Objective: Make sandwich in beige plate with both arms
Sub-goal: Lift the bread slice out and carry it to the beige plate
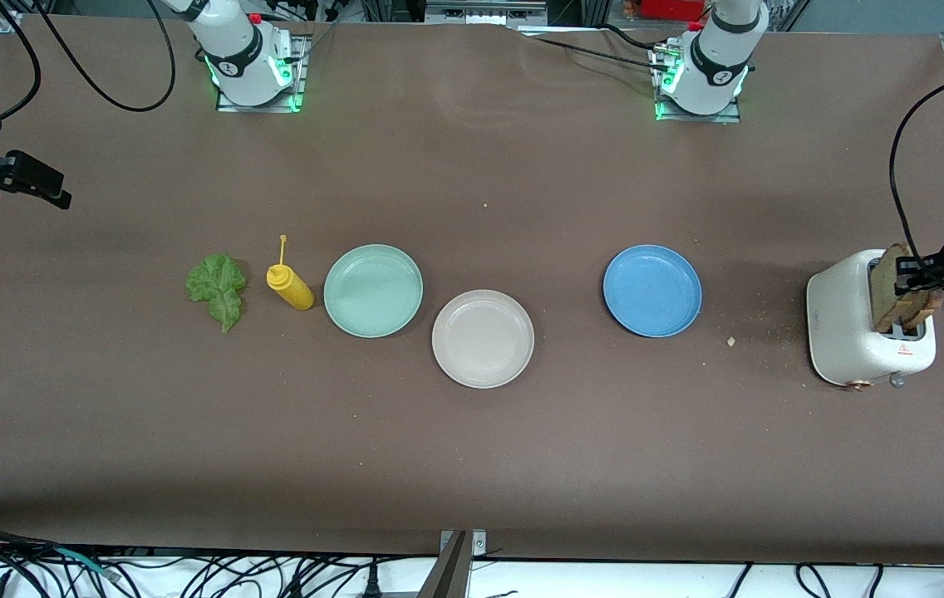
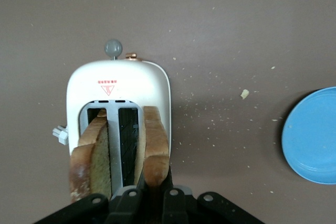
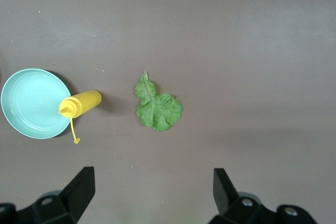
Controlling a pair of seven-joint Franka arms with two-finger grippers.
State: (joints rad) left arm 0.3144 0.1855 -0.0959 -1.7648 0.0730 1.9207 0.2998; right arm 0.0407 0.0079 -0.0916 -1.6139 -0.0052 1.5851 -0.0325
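**Left hand clenched on a bread slice in the toaster, beige plate bare**

I see the beige plate (image 1: 483, 339) in the middle of the bench (image 1: 472, 448), nearest to the front camera of the three plates, and nothing lies in it. Two bread slices stand upright in the slots of the white toaster (image 1: 850, 332), at the left arm's end of the bench. My left hand (image 1: 914, 281) reaches in from that end and is clenched on one bread slice (image 2: 156, 148), the one in the slot toward the blue plate; the other slice (image 2: 92, 161) stands free in its slot. Crumbs lie on the bench between the toaster and the blue plate (image 1: 652, 290), which holds nothing.

The mint-green plate (image 1: 373, 290) sits just beside the beige plate, farther from the camera, and it is bare too. Beside it the yellow squeeze bottle (image 1: 289, 286) lies on the bench, then the lettuce leaf (image 1: 218, 288) flat toward the right arm's end.

My right hand (image 3: 152, 192) waits above the bench with its fingers released and wide apart, looking down on the lettuce leaf.
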